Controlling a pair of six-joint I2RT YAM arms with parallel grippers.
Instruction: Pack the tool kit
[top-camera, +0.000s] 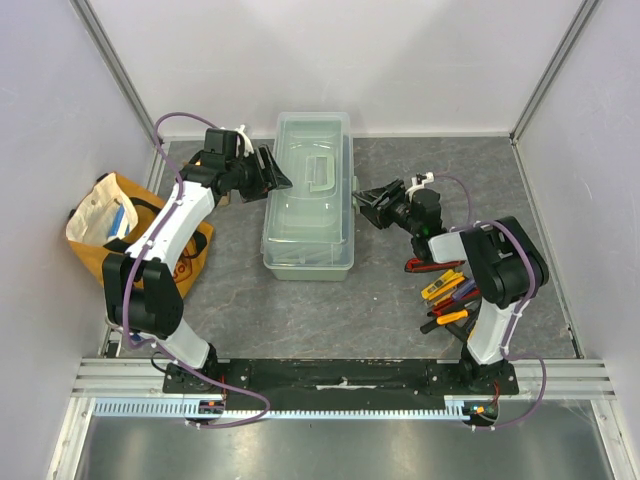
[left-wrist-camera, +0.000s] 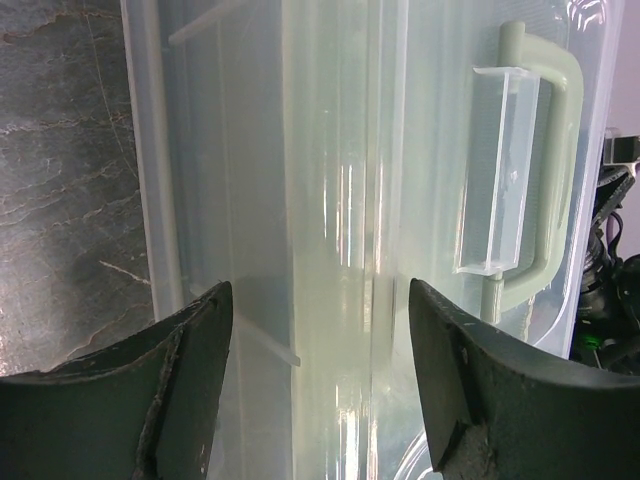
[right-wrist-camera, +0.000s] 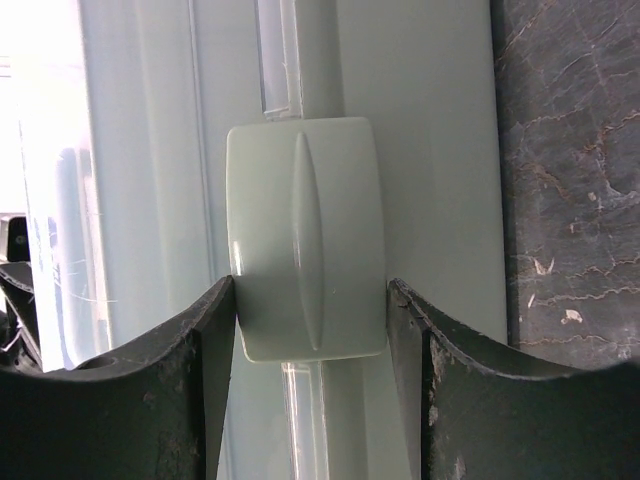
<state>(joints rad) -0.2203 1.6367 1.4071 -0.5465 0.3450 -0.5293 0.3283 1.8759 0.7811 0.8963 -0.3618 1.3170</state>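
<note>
Top external: closed sage-green toolbox (top-camera: 308, 200) with a translucent lid lies mid-table between the arms; hand tools (top-camera: 445, 295) are heaped at right. Left wrist: left gripper (left-wrist-camera: 320, 300) closed on the lid's edge beside the handle (left-wrist-camera: 545, 170). Right wrist: right gripper (right-wrist-camera: 310, 290) grasps the latch (right-wrist-camera: 305, 235).

A pale sage-green rectangular plastic toolbox (top-camera: 306, 235), its translucent lid down, stands lengthwise at the middle of the grey stone-patterned counter (top-camera: 300, 310). The left end effector (top-camera: 276, 170) is at its left long side and the right end effector (top-camera: 363, 205) at its right long side, each with fingers closed on the box. A heap of small hand tools (top-camera: 447, 295) with red, yellow, blue and black handles lies by the right arm, well apart from the box, and a yellow-orange cloth bag (top-camera: 100, 225) sits at the counter's left edge.
</note>
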